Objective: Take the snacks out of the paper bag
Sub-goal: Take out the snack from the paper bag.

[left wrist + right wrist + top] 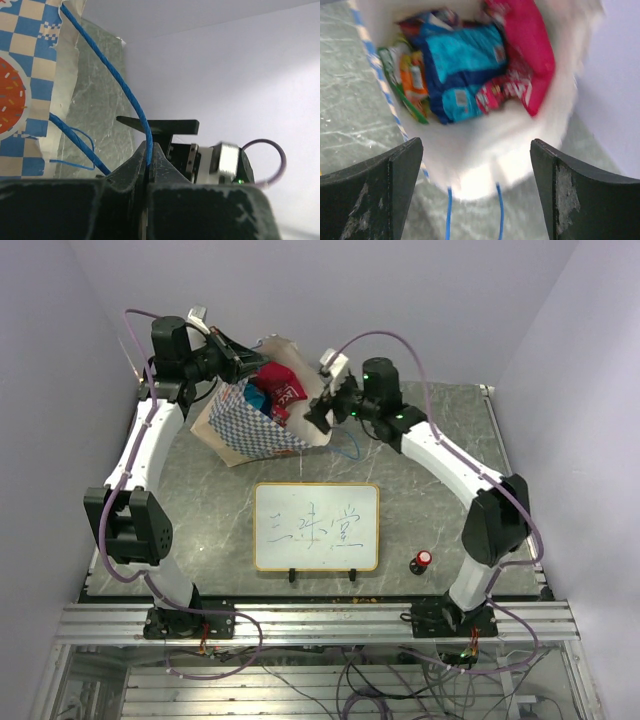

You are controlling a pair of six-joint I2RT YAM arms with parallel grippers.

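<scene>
Top external view, stock at this moment: paper bag (245, 430) tilted at the far left of the marbled table (466, 440), mouth open toward the right arm. Snacks (277, 390): all visible ones inside the bag. Right wrist view lists blue packet (465, 60), red packet (527, 45), orange packet (412, 75), green packet (402, 95). None seen on the table. Left gripper (148, 150): clamped on the blue cord handle (102, 60). Right gripper (475, 150): jaws wide, empty, just before the bag mouth. Judged progress: nothing removed yet, every packet left to do
</scene>
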